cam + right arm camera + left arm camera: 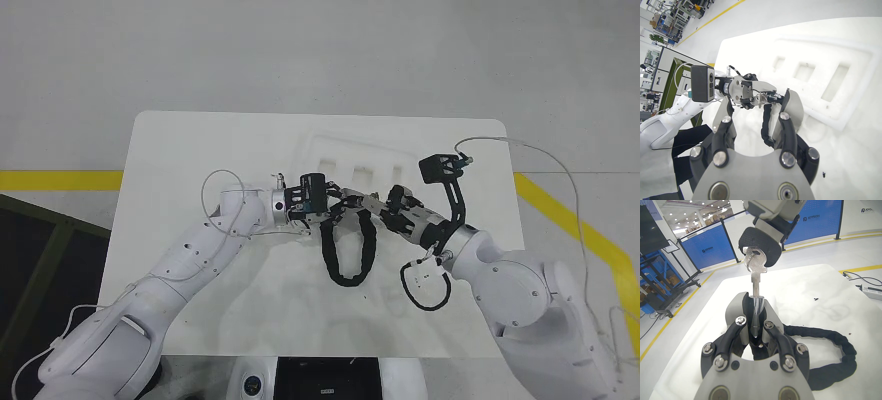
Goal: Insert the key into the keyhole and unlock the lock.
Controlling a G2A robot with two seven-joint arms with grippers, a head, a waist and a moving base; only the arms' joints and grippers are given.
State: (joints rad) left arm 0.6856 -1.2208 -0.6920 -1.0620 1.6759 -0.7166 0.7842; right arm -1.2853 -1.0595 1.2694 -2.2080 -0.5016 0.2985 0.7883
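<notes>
Already the key sits in the lock, which the left tool clamps. The right tool gapes wide around its head; the turn is not yet done.

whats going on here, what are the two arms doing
The left gripper has its jaws shut on the lock, its black cable looped above the table. The key sits in the keyhole. The right gripper is at the key's head, jaws open, neither pad against it. Whether the lock is open yet can't be told.
</notes>
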